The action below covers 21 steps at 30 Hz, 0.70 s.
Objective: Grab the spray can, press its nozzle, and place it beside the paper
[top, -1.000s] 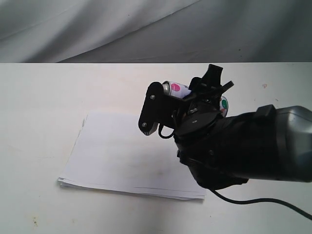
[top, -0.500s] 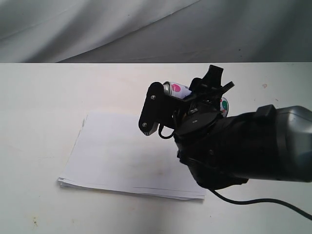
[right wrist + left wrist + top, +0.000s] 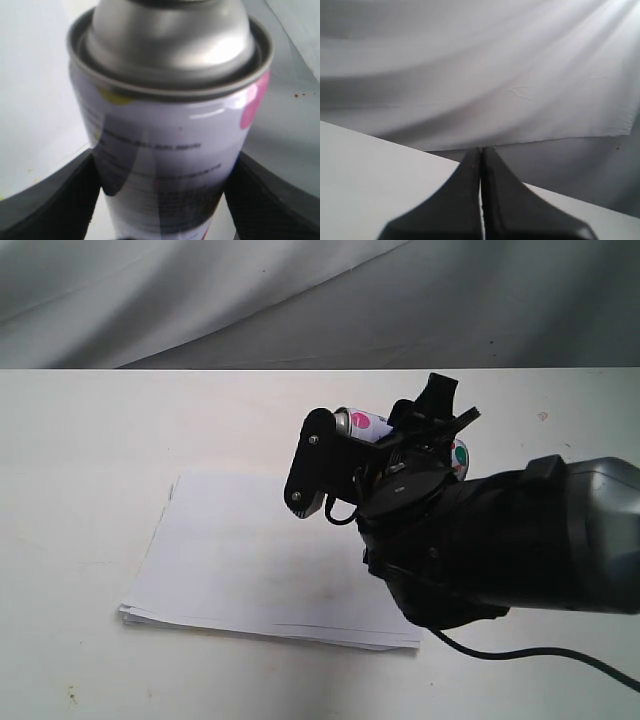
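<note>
One black right gripper is clamping one silver metal spray can with coloured dots near one white paper stack. One black left gripper is showing jaws pressed together, empty.

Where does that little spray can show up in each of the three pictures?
Exterior view: spray can just above centre, lying sideways in the right hand.
Left wrist view: not in it.
Right wrist view: spray can fills the frame, between black fingers.
Shared landmark: its pink dot.
</note>
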Motion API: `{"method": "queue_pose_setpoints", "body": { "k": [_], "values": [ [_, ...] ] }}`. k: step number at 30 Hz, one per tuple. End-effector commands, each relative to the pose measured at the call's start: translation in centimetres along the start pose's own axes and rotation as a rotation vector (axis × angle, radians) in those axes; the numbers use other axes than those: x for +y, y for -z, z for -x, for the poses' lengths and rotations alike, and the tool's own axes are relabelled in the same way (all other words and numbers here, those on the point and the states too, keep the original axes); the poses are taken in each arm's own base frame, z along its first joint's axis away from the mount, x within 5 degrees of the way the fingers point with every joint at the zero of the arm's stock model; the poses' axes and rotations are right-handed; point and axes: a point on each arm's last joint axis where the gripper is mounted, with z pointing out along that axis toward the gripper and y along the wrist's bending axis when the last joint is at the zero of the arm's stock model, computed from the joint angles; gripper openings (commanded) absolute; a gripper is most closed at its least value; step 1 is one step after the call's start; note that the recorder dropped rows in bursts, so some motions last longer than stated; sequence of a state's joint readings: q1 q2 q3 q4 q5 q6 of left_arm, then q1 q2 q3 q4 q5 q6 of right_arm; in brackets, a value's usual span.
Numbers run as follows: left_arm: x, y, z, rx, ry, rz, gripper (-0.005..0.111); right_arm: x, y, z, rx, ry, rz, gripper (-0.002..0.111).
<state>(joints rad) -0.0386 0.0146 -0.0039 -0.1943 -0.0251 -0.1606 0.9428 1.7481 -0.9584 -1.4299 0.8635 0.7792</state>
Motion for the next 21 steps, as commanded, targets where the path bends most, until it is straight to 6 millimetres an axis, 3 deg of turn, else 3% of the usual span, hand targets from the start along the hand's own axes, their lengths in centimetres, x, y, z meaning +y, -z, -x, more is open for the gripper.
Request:
{"method": "queue_pose_setpoints", "body": {
  "k": [1, 2, 6, 10, 12, 16, 21],
  "values": [
    [0.0, 0.0, 0.1, -0.024, 0.118, -0.002, 0.000, -0.7, 0.3, 0.2, -0.020, 0.012, -0.043, 0.000],
    [0.1, 0.0, -0.1, 0.003, 0.120, 0.005, 0.000, -0.7, 0.3, 0.2, -0.020, 0.012, -0.043, 0.000],
    [-2.0, -1.1, 4.3, 0.124, 0.121, 0.006, 0.000, -0.7, 0.3, 0.3, -0.026, 0.019, -0.049, 0.000],
    [-4.3, -5.5, 9.6, 0.226, 0.082, 0.014, 0.000, -0.7, 0.3, 0.3, -0.028, 0.021, -0.051, 0.000],
    [-5.1, -9.0, 10.7, 0.346, 0.050, 0.017, 0.000, -0.7, 0.3, 0.3, -0.028, 0.021, -0.051, 0.000],
    [-7.0, -16.5, 9.8, 0.596, 0.020, -0.133, 0.000, -0.7, 0.3, 0.3, -0.026, 0.019, -0.049, 0.000],
    [-7.9, -21.0, 5.9, 0.698, 0.035, -0.389, 0.000, -0.7, 0.3, 0.3, -0.024, 0.016, -0.047, 0.000]
  ]
}}
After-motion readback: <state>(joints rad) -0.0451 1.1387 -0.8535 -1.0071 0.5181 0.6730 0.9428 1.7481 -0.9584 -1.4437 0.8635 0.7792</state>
